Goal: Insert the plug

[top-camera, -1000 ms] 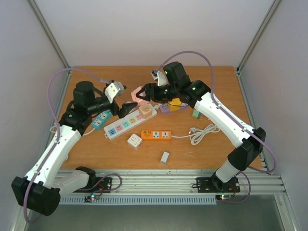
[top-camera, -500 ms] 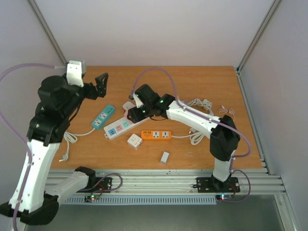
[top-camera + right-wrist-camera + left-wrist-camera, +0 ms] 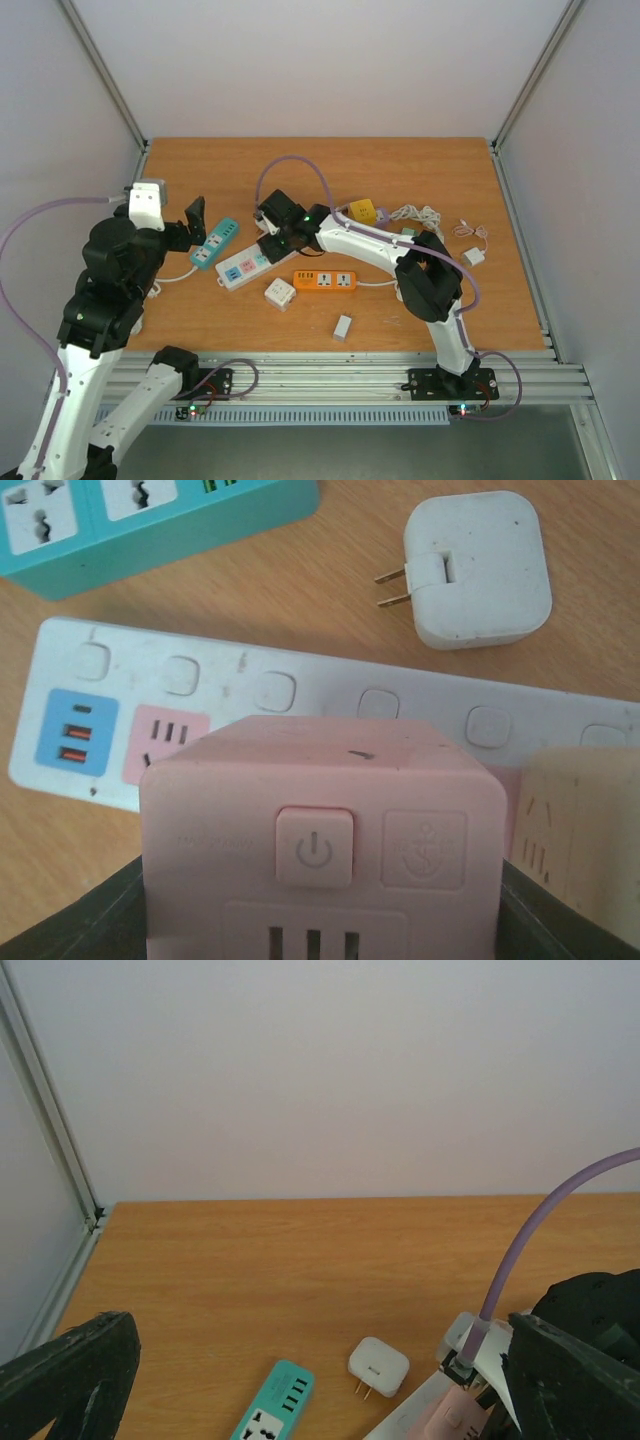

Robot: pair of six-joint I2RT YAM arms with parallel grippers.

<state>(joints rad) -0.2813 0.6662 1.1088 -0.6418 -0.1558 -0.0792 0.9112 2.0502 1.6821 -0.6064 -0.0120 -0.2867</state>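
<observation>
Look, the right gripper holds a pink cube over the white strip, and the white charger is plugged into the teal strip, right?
No. The white charger lies loose on the table, prongs bare, apart from the teal strip; the right wrist view shows it. The right gripper does hold the pink cube over the white strip.

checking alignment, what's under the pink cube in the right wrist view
The white power strip lies under the pink cube, its blue socket and pink socket showing at left. The sockets directly beneath the cube are covered. Whether it is plugged in cannot be seen.
</observation>
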